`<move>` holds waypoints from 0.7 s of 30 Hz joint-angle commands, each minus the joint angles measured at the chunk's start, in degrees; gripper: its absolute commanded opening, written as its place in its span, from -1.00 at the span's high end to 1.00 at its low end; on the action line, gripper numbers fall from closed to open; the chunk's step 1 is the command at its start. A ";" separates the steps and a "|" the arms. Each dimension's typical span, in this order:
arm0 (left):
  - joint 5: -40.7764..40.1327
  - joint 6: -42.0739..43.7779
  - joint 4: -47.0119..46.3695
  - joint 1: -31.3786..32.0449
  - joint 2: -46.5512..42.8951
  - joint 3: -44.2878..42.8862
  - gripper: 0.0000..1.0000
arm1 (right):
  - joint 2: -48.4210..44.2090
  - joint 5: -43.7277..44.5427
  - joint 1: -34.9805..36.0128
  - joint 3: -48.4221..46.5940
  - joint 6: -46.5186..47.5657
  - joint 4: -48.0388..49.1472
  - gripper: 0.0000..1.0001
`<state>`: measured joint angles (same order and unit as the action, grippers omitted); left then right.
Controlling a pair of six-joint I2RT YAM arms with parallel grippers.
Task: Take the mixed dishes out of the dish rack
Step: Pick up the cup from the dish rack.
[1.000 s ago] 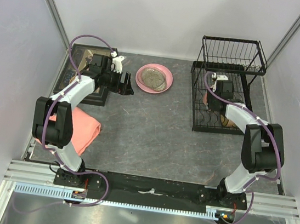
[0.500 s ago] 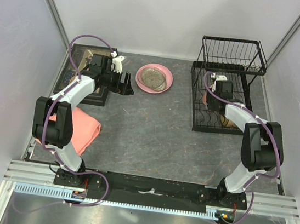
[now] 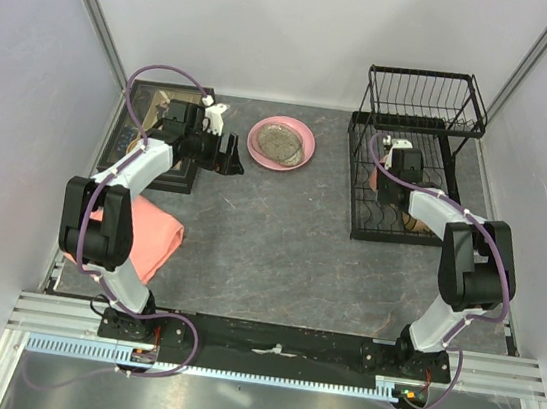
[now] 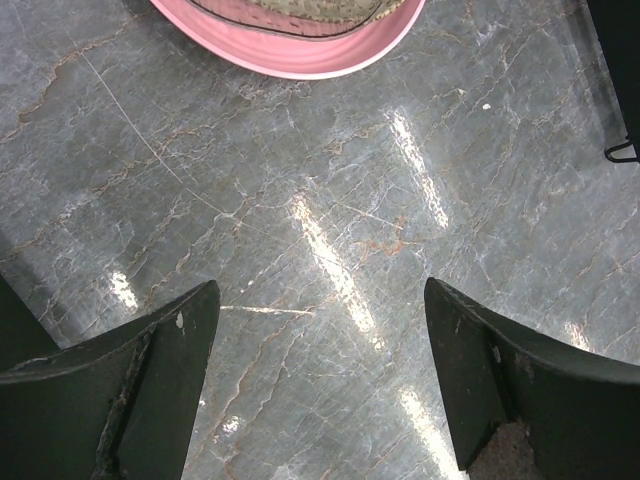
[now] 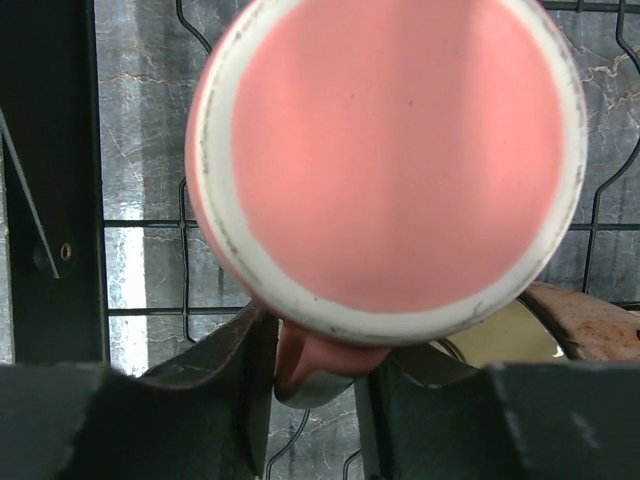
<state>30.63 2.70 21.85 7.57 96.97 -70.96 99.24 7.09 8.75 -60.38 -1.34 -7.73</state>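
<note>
The large pink plate (image 3: 261, 148) lies on the table with the speckled grey-beige plate (image 3: 282, 141) on it; both show at the top of the left wrist view, the pink one (image 4: 300, 62) under the grey one (image 4: 300, 10). My left gripper (image 3: 228, 153) (image 4: 320, 290) is open and empty, just left of them. The black wire dish rack (image 3: 356, 190) stands at the back right. My right gripper (image 3: 389, 184) (image 5: 315, 350) is inside its lower tier, shut on the handle of the salmon-pink mug (image 5: 385, 150), seen from its base. The amber-brown bowl (image 3: 414, 223) (image 5: 590, 320) lies beside it.
A dark rectangular tray (image 3: 137, 106) of small items sits at the back left, under my left arm. A folded salmon-pink cloth (image 3: 147, 233) lies at the front left. The rack's upper tier (image 3: 429, 84) hangs over the back of the lower tier.
My right wrist has hardly moved. My left gripper has not moved.
</note>
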 commanded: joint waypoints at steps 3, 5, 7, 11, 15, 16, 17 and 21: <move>1.80 2.22 -2.42 0.07 0.41 0.21 -0.78 | -0.01 -1.03 -0.23 0.53 -0.68 2.01 0.27; 1.71 2.22 -2.42 0.07 0.33 0.38 -0.78 | -0.01 -1.12 -0.23 0.61 -0.68 2.01 0.32; 1.71 2.31 -2.51 0.07 0.24 0.47 -0.78 | -0.36 -1.12 -0.14 0.70 -0.68 1.93 0.37; 1.71 2.14 -2.51 0.07 0.15 0.65 -0.78 | -0.80 -1.20 -0.32 1.05 -0.77 1.93 0.45; 1.71 2.31 -2.60 0.07 0.24 0.65 -0.78 | -1.68 -1.91 -0.67 1.32 -0.85 1.49 0.57; 1.71 2.14 -2.60 0.07 0.24 0.56 -0.78 | -1.94 -1.91 -0.67 1.32 -0.85 1.49 0.60; 1.80 2.13 -2.68 0.07 0.33 0.56 -0.78 | -1.95 -2.08 -0.75 1.32 -0.85 1.40 0.62; 1.80 1.87 -2.69 0.07 0.06 0.56 -0.78 | -3.00 -2.52 -0.76 0.88 -0.50 0.79 0.82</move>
<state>30.70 2.70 21.26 7.57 96.97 -70.43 98.85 5.78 8.01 -59.70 -2.20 -6.92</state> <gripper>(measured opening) 0.891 0.238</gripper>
